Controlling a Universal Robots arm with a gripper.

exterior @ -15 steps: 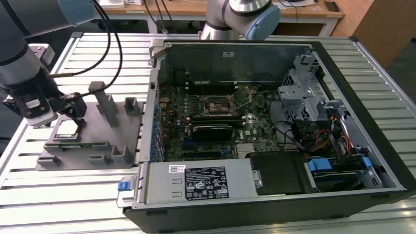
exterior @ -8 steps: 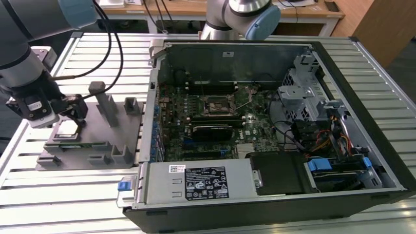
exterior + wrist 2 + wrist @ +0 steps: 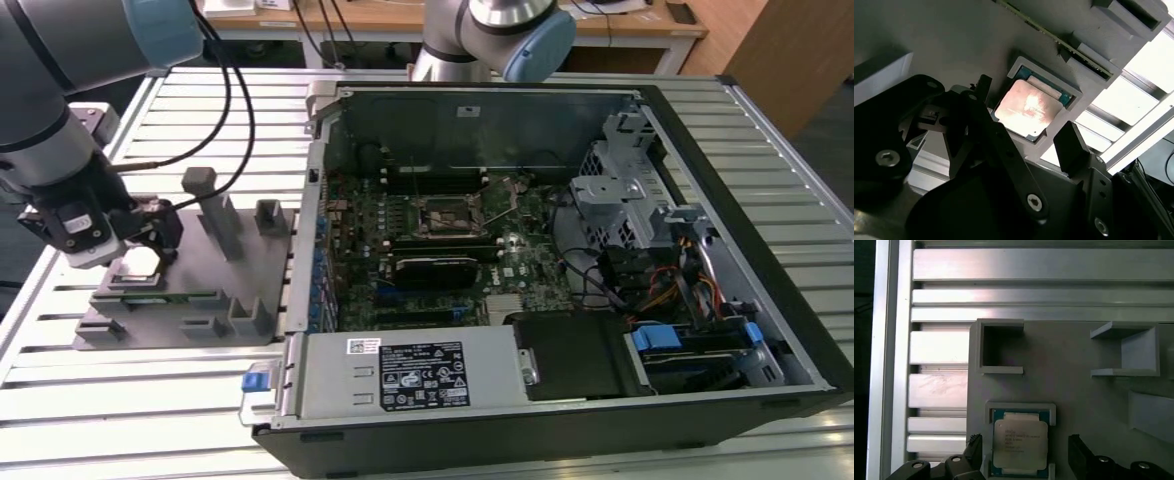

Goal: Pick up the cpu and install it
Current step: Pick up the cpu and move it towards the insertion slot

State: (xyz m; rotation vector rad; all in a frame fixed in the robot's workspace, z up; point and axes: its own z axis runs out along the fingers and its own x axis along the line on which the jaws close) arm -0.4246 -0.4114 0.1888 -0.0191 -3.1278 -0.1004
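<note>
CPU lying flat in its pocket on the grey fixture, silvery lid facing up, printed face toward the arm. It is close to square, so there is hardly a long axis to call. In the first wrist view its edges run parallel with the pocket walls and with the fixture's edge, nothing skewed. A green rim shows all around the lid, tucked inside the grey frame.

And there is the gripper, hovering right over the chip. Its fingers are spread wide, one black finger off each of two opposite sides of the CPU, with a clear gap on both sides. Nothing is held between them. Whether the tips are down level with the chip or a little above it, I cannot tell.

In the exterior view, the fixture sits on the slatted aluminium table, at the exterior view's left, just beside the open computer case. Inside the case, the motherboard lies flat with the black socket frame near its middle, well apart from the chip. A thin green board stands on edge in a fixture slot near the CPU pocket.
</note>
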